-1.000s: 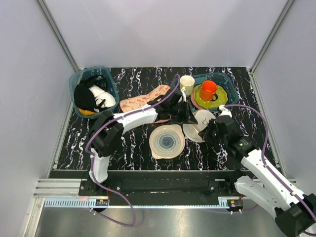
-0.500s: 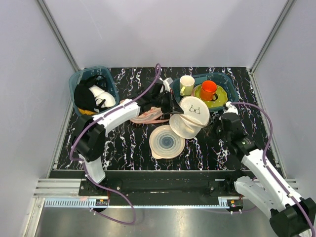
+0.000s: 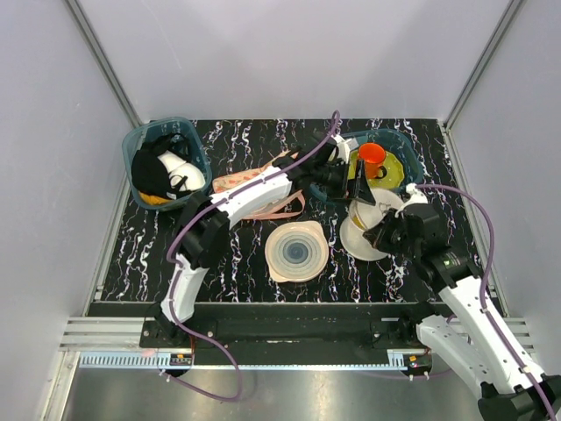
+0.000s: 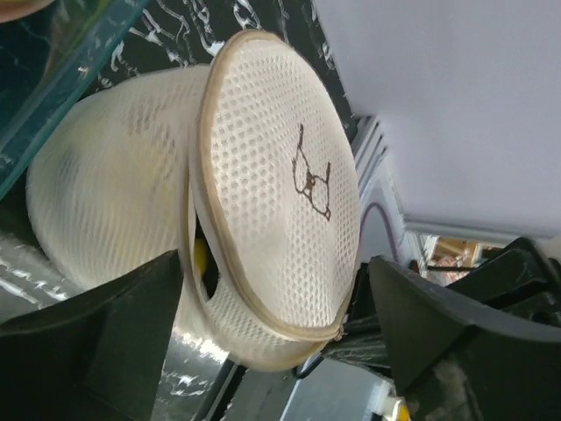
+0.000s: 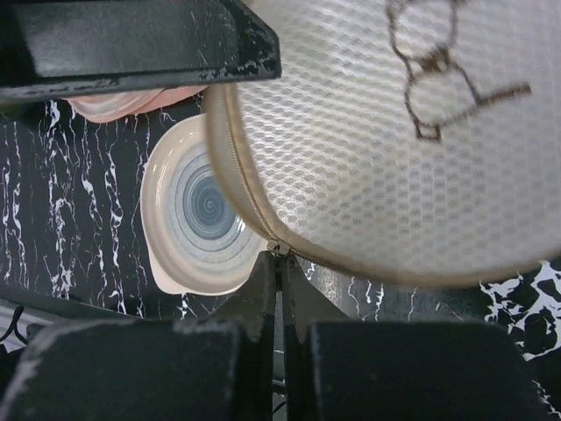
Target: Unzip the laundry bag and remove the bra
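Note:
The white mesh laundry bag (image 3: 366, 226) sits at centre right, partly unzipped. In the left wrist view its flat face with the black drawing (image 4: 289, 167) stands away from the domed body. A sliver of the yellow bra (image 4: 202, 257) shows in the gap. My left gripper (image 3: 355, 181) is open, with its fingers (image 4: 105, 338) wide on either side of the bag's lower edge. My right gripper (image 5: 279, 256) is shut on the zipper pull at the bag's seam (image 5: 263, 215). In the top view the right gripper (image 3: 387, 231) is at the bag's right side.
A pale disc with concentric rings (image 3: 296, 252) lies left of the bag. Pink patterned cloth (image 3: 259, 181) lies under the left arm. A teal bin of dark clothes (image 3: 165, 163) is at back left. Another teal bin (image 3: 405, 149), with an orange cup (image 3: 372, 160), stands behind the bag.
My left gripper has opened, let go of the bag and swung right toward the back-right bin. The bag has dropped lower and to the right. The right gripper stays shut on the zipper pull.

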`<state>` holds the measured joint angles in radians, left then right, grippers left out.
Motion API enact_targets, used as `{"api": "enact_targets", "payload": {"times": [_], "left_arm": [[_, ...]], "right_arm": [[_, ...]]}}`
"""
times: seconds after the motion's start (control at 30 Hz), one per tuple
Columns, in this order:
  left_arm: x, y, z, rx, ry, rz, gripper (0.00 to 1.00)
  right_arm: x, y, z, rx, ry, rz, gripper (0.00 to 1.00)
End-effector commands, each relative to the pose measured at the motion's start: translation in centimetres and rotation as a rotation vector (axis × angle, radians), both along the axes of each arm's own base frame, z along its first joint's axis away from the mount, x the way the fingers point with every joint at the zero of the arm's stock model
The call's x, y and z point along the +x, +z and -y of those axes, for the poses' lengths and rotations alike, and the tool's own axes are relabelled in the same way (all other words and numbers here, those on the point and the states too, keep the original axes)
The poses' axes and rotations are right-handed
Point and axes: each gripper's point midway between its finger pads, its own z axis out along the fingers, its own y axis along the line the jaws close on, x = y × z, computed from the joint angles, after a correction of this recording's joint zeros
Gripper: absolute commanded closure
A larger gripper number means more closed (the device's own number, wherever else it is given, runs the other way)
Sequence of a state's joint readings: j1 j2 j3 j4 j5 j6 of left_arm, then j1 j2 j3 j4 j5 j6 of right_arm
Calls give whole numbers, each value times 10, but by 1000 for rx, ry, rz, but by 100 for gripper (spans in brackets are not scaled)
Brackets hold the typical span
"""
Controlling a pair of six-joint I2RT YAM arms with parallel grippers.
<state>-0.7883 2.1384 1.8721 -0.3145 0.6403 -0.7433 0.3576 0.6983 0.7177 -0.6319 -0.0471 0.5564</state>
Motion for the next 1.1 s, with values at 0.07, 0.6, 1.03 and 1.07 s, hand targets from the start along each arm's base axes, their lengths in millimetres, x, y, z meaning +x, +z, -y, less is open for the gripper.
{"api": "enact_targets", "payload": {"times": [0.07,0.6,1.03,1.07], "left_arm": [[8,29,-43,69,64,113,1],[-24,-7,-33,-16,85,-82,20],[-28,-15,-11,-33,88,-127,85],[-26,-13,-14,-30,96,-118,100]], "right_arm": [[9,4,-23,102,56,-1,100],[18,-8,-30,123,64,-12,100],[14,-13,-26,108,50,-23,100],[15,-13,-25,104,46,-21,100]]}}
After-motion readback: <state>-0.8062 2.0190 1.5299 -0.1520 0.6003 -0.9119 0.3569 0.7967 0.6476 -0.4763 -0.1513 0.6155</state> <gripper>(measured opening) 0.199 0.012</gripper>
